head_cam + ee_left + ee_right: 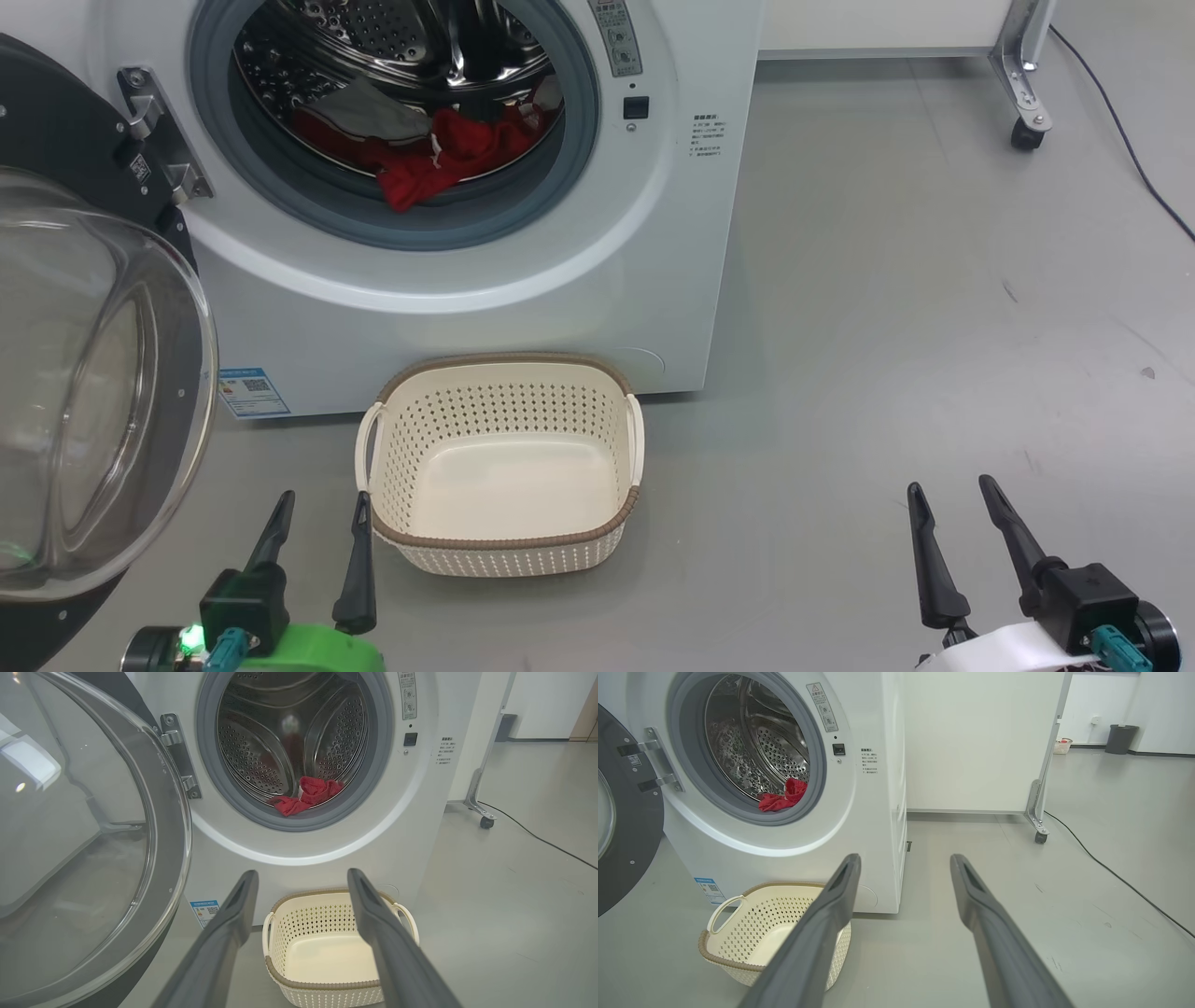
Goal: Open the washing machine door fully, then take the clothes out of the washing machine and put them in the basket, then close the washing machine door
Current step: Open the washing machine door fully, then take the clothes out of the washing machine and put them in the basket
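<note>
Left tool (325,497), right tool (949,483) spread, flanking basket (504,543).

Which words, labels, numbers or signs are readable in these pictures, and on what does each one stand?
No text is readable letter for letter.
Blue sticker low on the big white front-loading washing machine: too small.
Grey label strip high on the machine's front: too small.
Dark printed lines on the machine's white front: blurred.
Small white tag on the round glossy black door: too small.
</note>
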Controlling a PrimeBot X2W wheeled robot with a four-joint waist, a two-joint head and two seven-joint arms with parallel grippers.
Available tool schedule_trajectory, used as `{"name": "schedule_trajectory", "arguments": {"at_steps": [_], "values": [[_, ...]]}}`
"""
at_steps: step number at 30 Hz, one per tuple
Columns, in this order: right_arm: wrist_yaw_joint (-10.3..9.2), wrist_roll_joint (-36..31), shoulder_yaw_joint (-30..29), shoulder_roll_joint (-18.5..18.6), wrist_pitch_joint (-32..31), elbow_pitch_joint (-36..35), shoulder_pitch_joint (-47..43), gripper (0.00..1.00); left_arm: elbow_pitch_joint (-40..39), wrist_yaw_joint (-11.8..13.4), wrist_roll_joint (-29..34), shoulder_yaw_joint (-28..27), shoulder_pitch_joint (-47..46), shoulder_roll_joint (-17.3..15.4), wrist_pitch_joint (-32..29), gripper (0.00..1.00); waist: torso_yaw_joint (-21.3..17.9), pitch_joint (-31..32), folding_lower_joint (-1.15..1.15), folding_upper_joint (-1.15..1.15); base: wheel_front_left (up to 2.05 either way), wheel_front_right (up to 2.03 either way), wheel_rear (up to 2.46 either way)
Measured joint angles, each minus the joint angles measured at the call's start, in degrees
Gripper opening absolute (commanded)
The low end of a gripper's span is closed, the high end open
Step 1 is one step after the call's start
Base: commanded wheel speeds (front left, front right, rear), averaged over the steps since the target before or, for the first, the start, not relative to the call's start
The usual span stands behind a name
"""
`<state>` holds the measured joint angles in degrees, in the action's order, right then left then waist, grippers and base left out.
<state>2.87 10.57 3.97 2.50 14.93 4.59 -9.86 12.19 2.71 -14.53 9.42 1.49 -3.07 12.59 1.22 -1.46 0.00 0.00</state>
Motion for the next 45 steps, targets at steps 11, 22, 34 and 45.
{"name": "schedule_trajectory", "arguments": {"at_steps": [11, 22, 34, 45], "values": [[-0.07, 0.2, -0.1, -0.1, 0.0, -0.5, 0.0, 1.0, -0.9, 0.0, 0.0, 0.0, 0.2, 0.0, -0.5, 1.0, 0.2, -0.1, 0.0, 0.0, 0.0, 0.0, 0.0], [-0.09, 0.3, -0.3, -0.2, 0.0, -0.9, 0.0, 1.0, -1.9, 0.0, 0.0, 0.6, 0.2, 0.0, -0.7, 1.0, 0.4, -0.1, 0.0, 0.0, 0.08, -0.08, 0.0], [-0.09, 0.4, -0.3, -0.2, 0.0, -1.0, 0.0, 1.0, -2.4, 0.0, 0.3, 0.8, 0.3, -0.1, -0.6, 1.0, 0.3, 0.0, 0.0, 0.0, 0.51, -0.51, 0.0], [-0.09, 0.4, -0.3, -0.2, 0.0, -1.0, -0.1, 1.0, -2.5, 0.1, 0.3, 1.3, 0.4, -0.1, -0.7, 1.0, 0.0, 0.2, 0.0, 0.0, 0.97, -0.97, 0.0]]}}
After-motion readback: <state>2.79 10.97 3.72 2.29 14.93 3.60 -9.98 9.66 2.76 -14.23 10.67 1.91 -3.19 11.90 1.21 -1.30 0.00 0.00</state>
